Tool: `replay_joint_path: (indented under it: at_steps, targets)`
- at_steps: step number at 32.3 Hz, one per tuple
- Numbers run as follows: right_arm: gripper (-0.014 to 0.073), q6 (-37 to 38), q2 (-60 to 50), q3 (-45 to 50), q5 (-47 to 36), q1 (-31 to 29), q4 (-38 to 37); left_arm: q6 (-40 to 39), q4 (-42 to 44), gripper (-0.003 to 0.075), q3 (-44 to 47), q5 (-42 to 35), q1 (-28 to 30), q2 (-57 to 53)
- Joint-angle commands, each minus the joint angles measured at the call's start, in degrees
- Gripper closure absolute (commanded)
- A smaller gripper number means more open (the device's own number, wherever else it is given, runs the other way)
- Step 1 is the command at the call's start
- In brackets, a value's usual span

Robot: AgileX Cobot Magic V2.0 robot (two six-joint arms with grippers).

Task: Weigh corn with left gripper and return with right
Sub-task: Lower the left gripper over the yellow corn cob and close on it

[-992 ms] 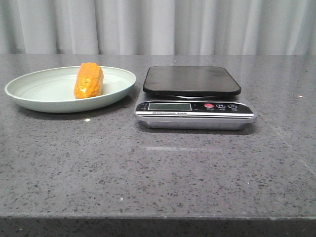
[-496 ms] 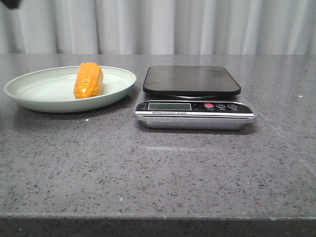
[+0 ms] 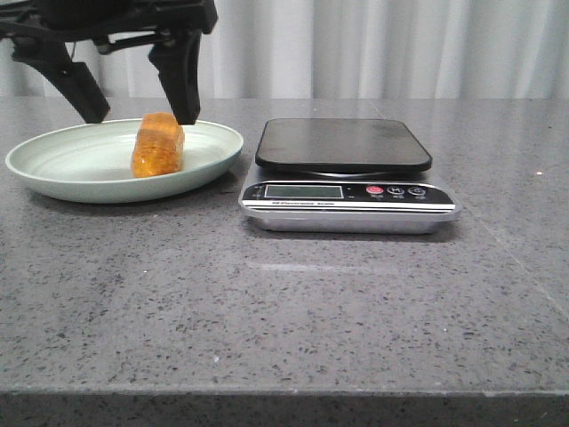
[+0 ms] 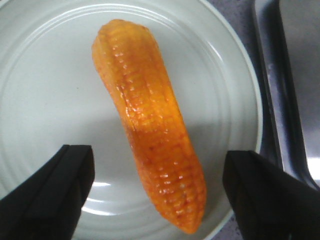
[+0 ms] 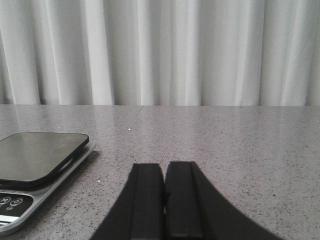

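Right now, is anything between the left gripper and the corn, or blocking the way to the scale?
Nothing visible. The left gripper is open over the plate, a finger on each side of the corn. The scale platform beside the plate is bare.

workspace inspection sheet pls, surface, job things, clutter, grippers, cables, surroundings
surface: grey speckled stone table, flat, no spills seen
job's things: corn lying in the pale green plate; digital kitchen scale to the right of the plate, its black platform bare
clutter: nothing seen
grippers: left gripper open above the plate, fingers either side of the corn, no contact visible; right gripper shut, holding nothing, low over the table to the right of the scale
cables: nothing seen
surroundings: white curtain behind the table
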Motion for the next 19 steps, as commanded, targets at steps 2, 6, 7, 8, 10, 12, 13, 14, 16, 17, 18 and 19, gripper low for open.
replay_joint_path:
  at_steps: [2,6,7,8,10,12,13,14,16,17,18,19]
  targets:
    - [0.0452,-0.35,-1.02,-0.35,-4.9,-0.32,-0.54,-5.46,1.35,0.013,-2.36,-1.17,-0.16,0.31]
    - [0.0452,-0.35,-1.02,-0.35,-4.9,-0.13,-0.54,-6.77,1.73,0.0132,-2.46,-1.57,-0.16,2.53]
    - [0.0452,-0.35,-1.02,-0.35,-4.9,-0.13,-0.54,-7.17,1.73,0.0132,-2.46,-1.84,-0.16,3.17]
    - [0.0452,-0.35,-1.02,-0.35,-4.9,-0.13,-0.54,-7.48,1.73,0.0132,-2.57,-2.07,-0.16,3.46]
    - [0.0452,-0.35,-1.02,-0.35,-4.9,-0.13,-0.54,-8.09,1.92,0.0136,-2.57,-2.36,-0.16,4.46]
    - [0.0452,-0.35,-1.02,-0.35,-4.9,-0.13,-0.54,-8.96,2.18,0.0155,-2.71,-2.53,-0.03,5.47]
    - [0.0452,-0.35,-1.02,-0.35,-4.9,-0.13,-0.54,-9.06,2.18,0.0175,-2.71,-2.53,-0.03,5.72]
    - [0.0452,-0.35,-1.02,-0.35,-4.9,-0.13,-0.54,-9.06,2.23,0.0195,-2.71,-2.53,0.08,6.06]
    - [0.0452,-0.35,-1.02,-0.35,-4.9,-0.13,-0.54,-9.06,2.32,0.0265,-3.26,-2.18,0.32,6.62]
    - [0.0452,-0.35,-1.02,-0.35,-4.9,-0.13,-0.54,-9.06,2.32,0.0318,-3.68,-2.01,0.3,6.76]
    - [0.0452,-0.35,-1.02,-0.35,-4.9,-0.13,-0.54,-9.06,2.32,0.0363,-3.86,-2.0,0.3,6.75]
    - [0.0452,-0.35,-1.02,-0.35,-4.9,-0.13,-0.54,-9.06,2.44,0.0405,-4.26,-1.76,0.3,6.75]
